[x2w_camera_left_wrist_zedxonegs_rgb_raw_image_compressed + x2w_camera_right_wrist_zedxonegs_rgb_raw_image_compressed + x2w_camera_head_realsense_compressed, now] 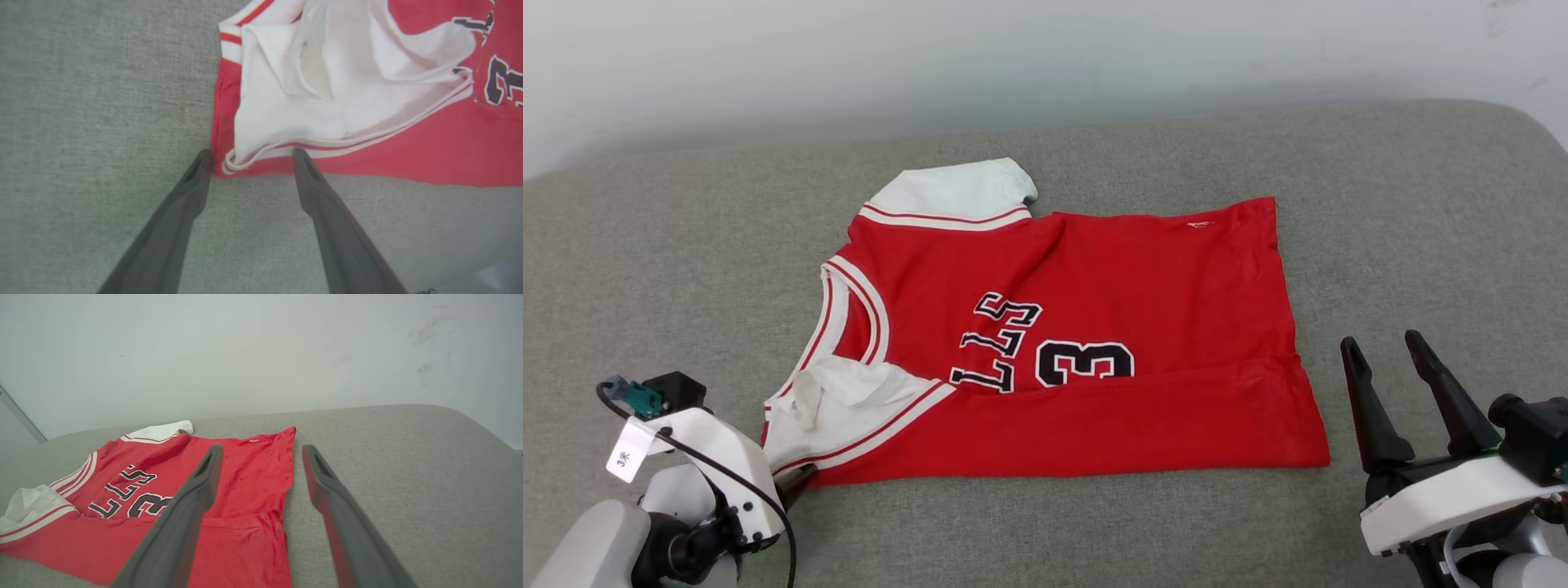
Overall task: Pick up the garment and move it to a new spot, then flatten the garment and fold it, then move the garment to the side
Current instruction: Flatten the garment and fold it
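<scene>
Left gripper point(251, 155) first: two long, dark, smooth, tapering fingers are splayed wide apart with nothing between them, the tips straddling the near corner of the soft bright-red sports garment with white panels and striped trim point(1143, 408). One tip sits on the bare surface just beside the red edge and the other right at the hem; whether either presses the cloth, I cannot tell. Over to the right gripper point(1380, 341): it is spread just as wide, empty, and poised beside the garment's right-hand edge, apart from it. The garment lies in the middle of the grey, coarse-woven upholstered surface point(1421, 204), mostly flat. Its near long edge is folded over, so the black, white-outlined lettering is cut off along the fold. A crumpled white sleeve bunches at the near left corner, and a smoother white one pokes out on the far side. A tiny white logo sits by the far right corner, too small to read. In the head view, the white wrist housing hides most of the left fingers. Behind it all stands a plain pale wall point(1013, 49).
</scene>
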